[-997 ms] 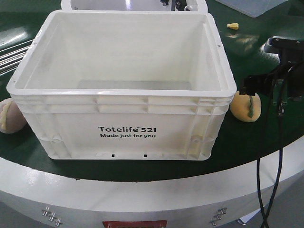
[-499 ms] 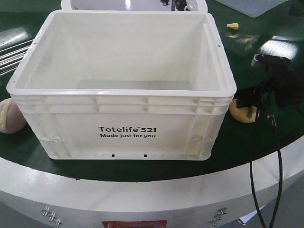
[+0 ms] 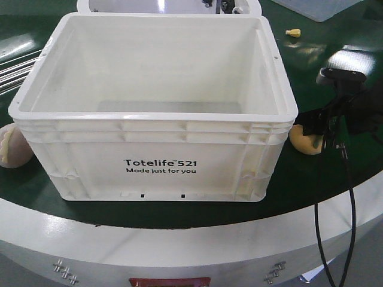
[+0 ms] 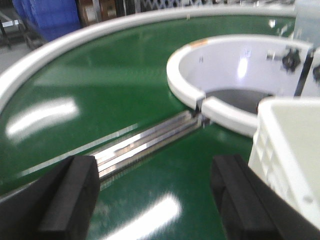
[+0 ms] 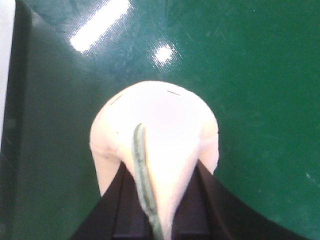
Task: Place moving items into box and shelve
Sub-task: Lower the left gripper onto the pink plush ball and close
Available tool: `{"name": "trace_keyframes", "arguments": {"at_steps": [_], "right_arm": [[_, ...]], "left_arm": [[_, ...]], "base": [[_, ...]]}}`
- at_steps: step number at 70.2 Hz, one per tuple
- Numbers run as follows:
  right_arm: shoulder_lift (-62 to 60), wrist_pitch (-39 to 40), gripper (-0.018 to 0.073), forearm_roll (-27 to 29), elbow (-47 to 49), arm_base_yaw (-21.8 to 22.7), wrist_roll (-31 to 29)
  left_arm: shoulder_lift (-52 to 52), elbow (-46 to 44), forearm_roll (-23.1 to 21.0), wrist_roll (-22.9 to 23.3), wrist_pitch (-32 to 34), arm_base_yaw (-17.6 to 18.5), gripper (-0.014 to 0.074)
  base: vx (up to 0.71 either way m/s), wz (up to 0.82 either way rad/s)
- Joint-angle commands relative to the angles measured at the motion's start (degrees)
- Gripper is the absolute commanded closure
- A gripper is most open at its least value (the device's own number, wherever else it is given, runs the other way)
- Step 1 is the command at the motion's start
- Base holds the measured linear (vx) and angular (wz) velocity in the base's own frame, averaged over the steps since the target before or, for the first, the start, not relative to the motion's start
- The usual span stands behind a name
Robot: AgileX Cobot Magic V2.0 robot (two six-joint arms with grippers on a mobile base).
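Though the front view obscures it, the wrist view shows right claw (image 5: 160, 202) clamping the striped bun (image 5: 160, 125), position lower than before; left claw (image 4: 155, 200) open, empty.

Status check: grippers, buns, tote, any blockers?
Left gripper open, empty. Right gripper shut on cream-yellow green-striped bun toy, beside white plastic tote. Pale ridged bun left of tote. Nothing blocking.
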State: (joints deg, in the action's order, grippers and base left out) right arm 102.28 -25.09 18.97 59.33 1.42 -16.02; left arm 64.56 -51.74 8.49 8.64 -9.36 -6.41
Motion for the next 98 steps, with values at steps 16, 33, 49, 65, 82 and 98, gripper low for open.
{"name": "trace_keyframes", "arguments": {"at_steps": [16,33,49,65,82,98], "right_arm": [[-2.1,0.9,0.0574,-0.1,1.4,0.0,-0.7],[-2.1,0.9,0.0574,-0.1,1.4,0.0,-0.7],[-2.1,1.0,0.0574,-0.1,1.4,0.0,-0.7],[-2.1,0.8,0.0574,-0.1,1.4,0.0,-0.7],[-2.1,0.7,0.0574,-0.1,1.4,0.0,-0.7],[-2.1,0.4,0.0574,-0.1,1.4,0.0,-0.7]], "left_arm": [[7.9,-2.0,-0.2,0.8,0.4,-0.2,0.0010],[12.6,-2.0,-0.2,0.8,-2.7,-0.2,0.0010],[16.8,-2.0,-0.2,0.8,-4.9,-0.2,0.0010],[20.2,-1.8,-0.3,0.8,-6.4,-0.2,0.0010],[23.6,-1.8,-0.3,0.8,-9.2,-0.2,0.0010],[27.3,-1.8,-0.3,0.8,-9.6,-0.2,0.0027]], "base": [[0.00,0.00],[0.00,0.00],[0.00,0.00],[0.00,0.00],[0.00,0.00],[0.00,0.00]]}}
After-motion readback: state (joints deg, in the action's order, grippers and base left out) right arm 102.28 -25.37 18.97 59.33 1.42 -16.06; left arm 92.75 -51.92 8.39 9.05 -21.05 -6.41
